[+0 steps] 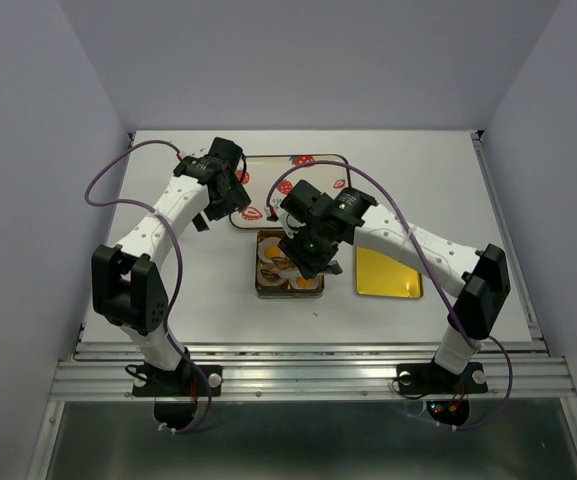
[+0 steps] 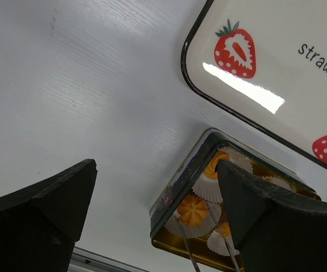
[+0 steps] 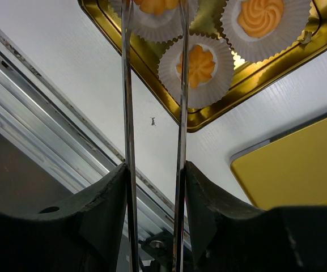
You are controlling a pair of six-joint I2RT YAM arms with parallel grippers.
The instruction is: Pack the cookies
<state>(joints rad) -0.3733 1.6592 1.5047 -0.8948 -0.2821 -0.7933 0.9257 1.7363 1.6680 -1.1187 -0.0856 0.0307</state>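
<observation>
Several cookies, round and orange-yellow, sit in white pleated cups inside a square gold tin. My right gripper hangs over the tin's near edge, partly open around a pair of thin metal tongs. The two blades reach into the tin and straddle a cup with a cookie at the frame's top; their tips are out of view. My left gripper hovers open and holds nothing, over bare table left of the tin.
A white strawberry-printed tray with a dark rim lies just behind the tin. The gold lid lies flat to the tin's right. An aluminium rail runs along the table's near edge.
</observation>
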